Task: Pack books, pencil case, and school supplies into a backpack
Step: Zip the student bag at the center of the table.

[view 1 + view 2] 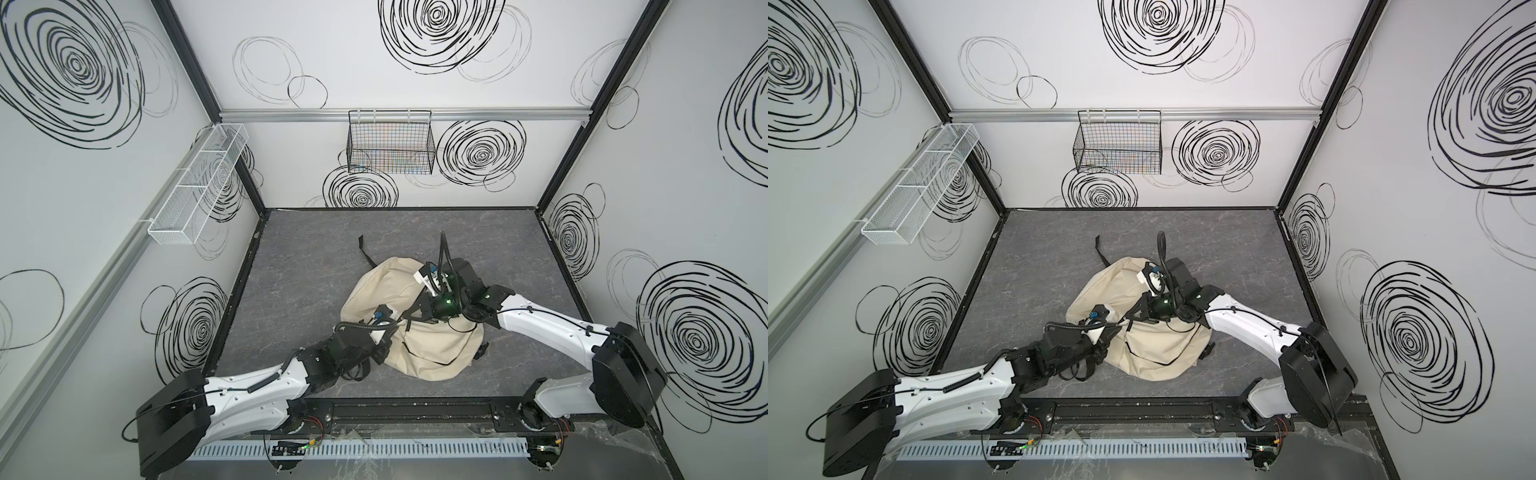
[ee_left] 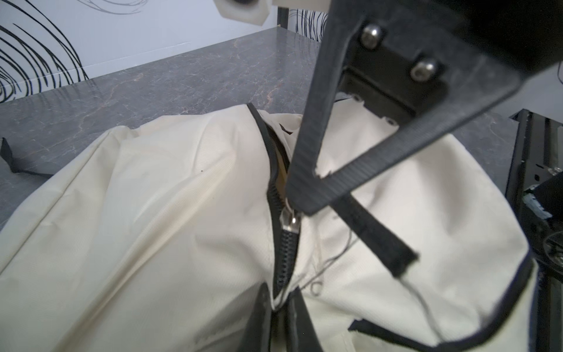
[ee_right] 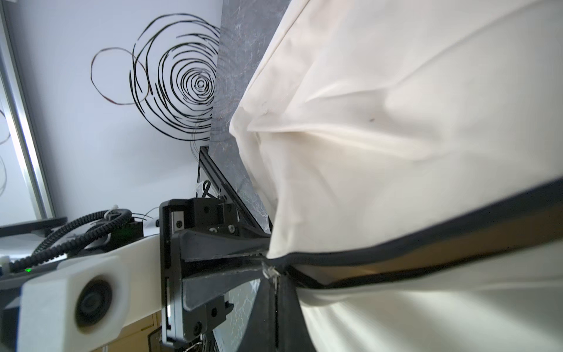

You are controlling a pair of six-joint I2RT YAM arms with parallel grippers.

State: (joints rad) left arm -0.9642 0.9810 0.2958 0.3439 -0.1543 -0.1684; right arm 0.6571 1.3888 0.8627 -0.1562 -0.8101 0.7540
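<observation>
Closest to the lens in the left wrist view: left jaws, clamped together on the backpack fabric at the closed end of its zip. Right jaws shut at the slider, seemingly on the black zip pull. Backpack slumped on the bench, mouth part open, a mustard-brown book edge showing inside. Looks like the zipping-up step, packing apparently done. Next: keep the fabric taut and draw the slider along the open stretch.

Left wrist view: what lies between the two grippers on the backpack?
A short closed stretch of black zipper and its metal slider, shown in the left wrist view.
</observation>
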